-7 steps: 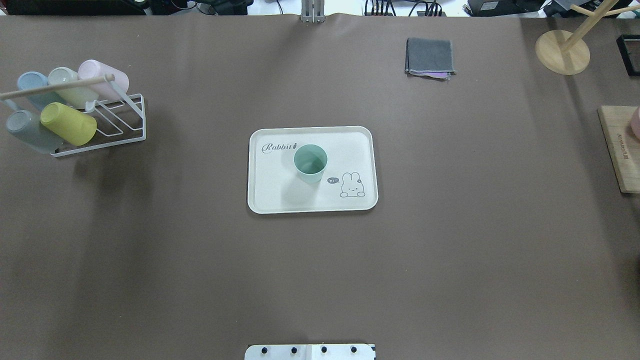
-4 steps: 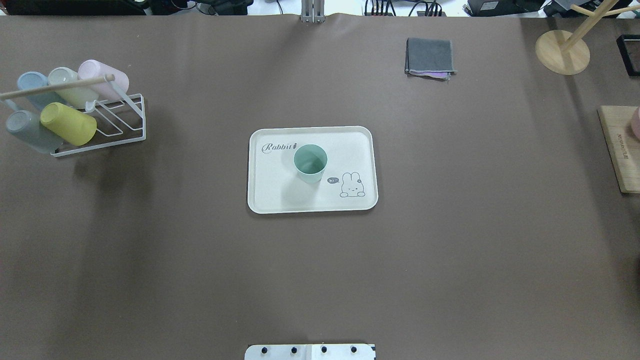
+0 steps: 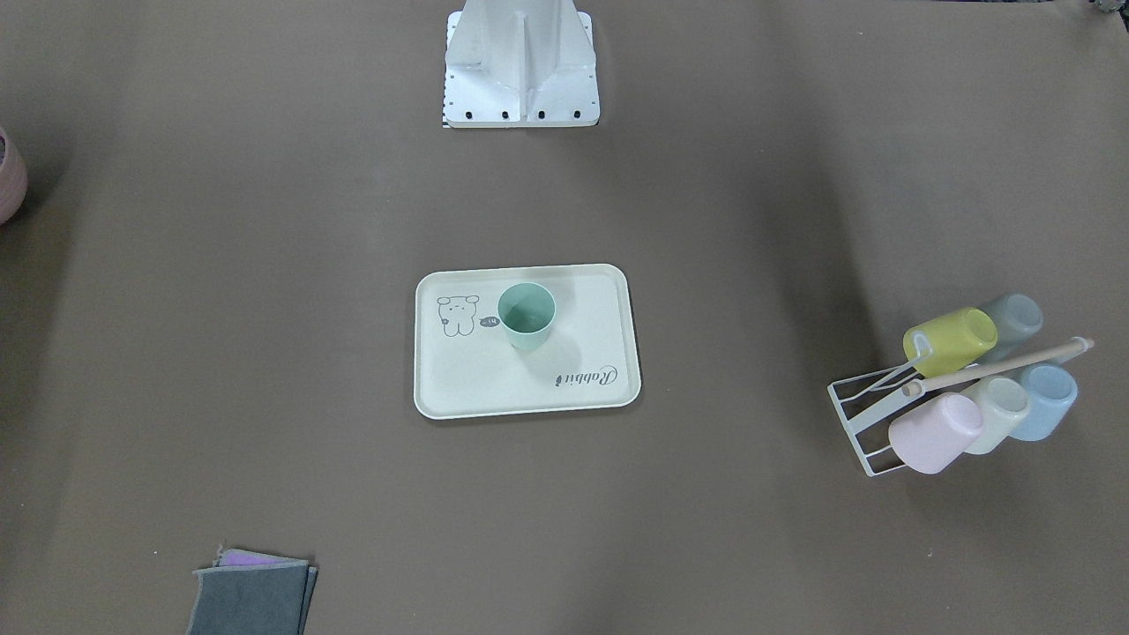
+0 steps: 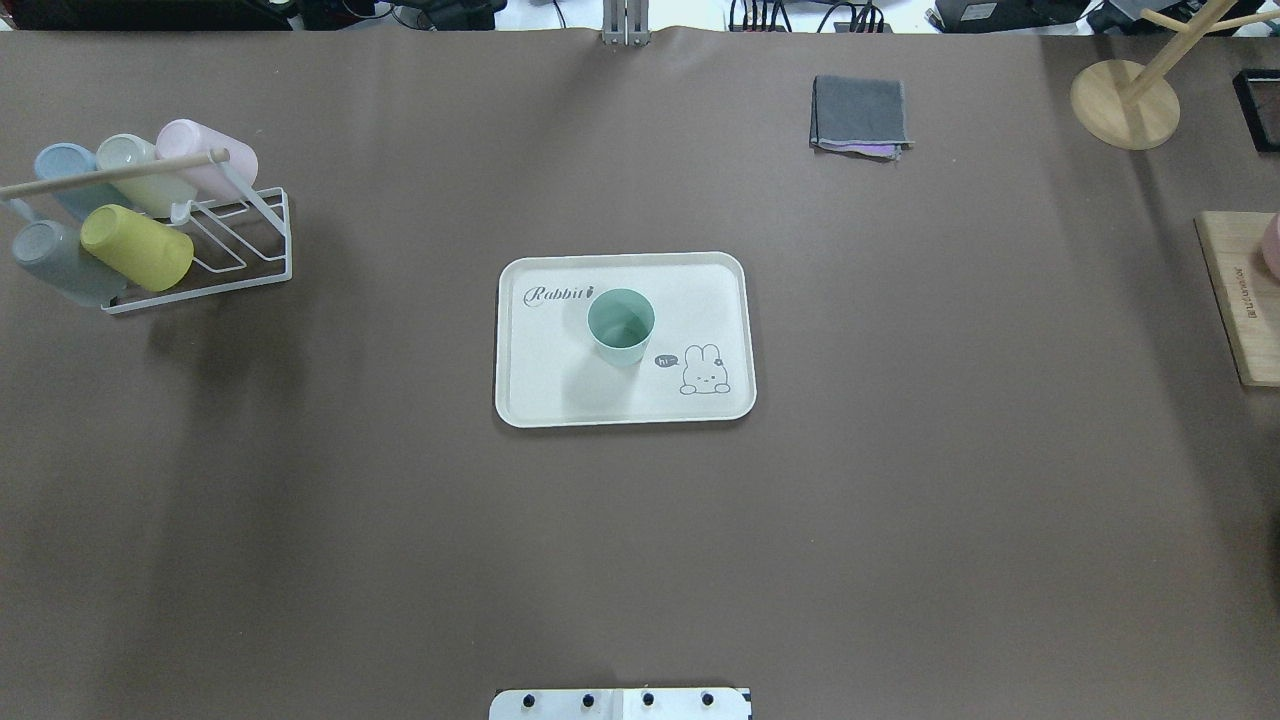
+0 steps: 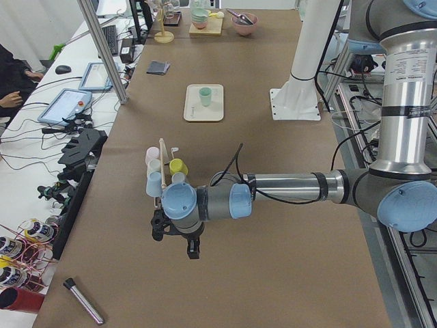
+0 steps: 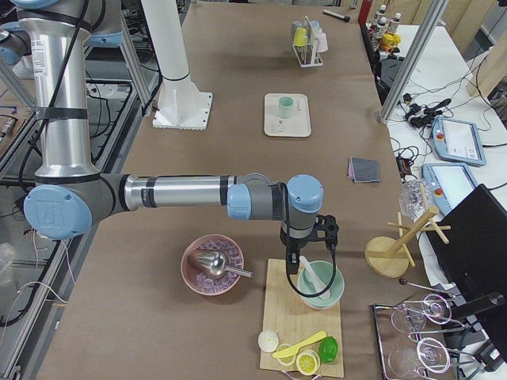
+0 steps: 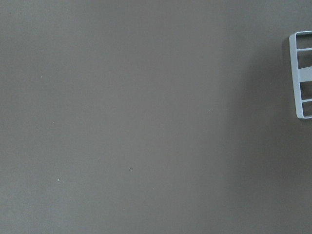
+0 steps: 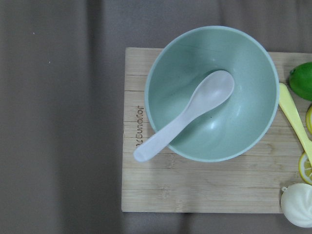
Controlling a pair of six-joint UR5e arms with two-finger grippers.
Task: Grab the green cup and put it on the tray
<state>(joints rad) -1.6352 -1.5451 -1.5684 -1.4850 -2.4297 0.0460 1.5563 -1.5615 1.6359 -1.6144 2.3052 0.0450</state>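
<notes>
The green cup (image 4: 620,326) stands upright, mouth up, on the tray (image 4: 540,395), just above the centre of the overhead frame. It sits between the "Rabbit" script at the tray's upper left and the little drawing at its lower right. In the front-facing view the cup (image 3: 527,316) shows in the tray's upper middle, just right of the drawing.

Both arms are well apart from it. In the left-side view the left gripper (image 5: 177,239) hangs over the brown table in the lower left of the frame, just below the cup rack (image 5: 162,174). I cannot tell from here whether its jaws are apart or together. Its wrist camera shows only the table cover and a corner of the white wire rack (image 7: 302,73) at the right edge.

In the right-side view the right gripper (image 6: 307,245) hangs in the lower middle of the frame, over a mint bowl (image 8: 212,92) with a white spoon (image 8: 187,114) leaning in it. The bowl stands on a wooden board (image 8: 146,185). I cannot make out how the gripper's jaws stand either.

At the upper left of the overhead frame the rack holds pastel cups lying on their sides, a yellow-green cup (image 4: 137,247) among them. A folded grey cloth (image 4: 860,112) lies at the upper right.
</notes>
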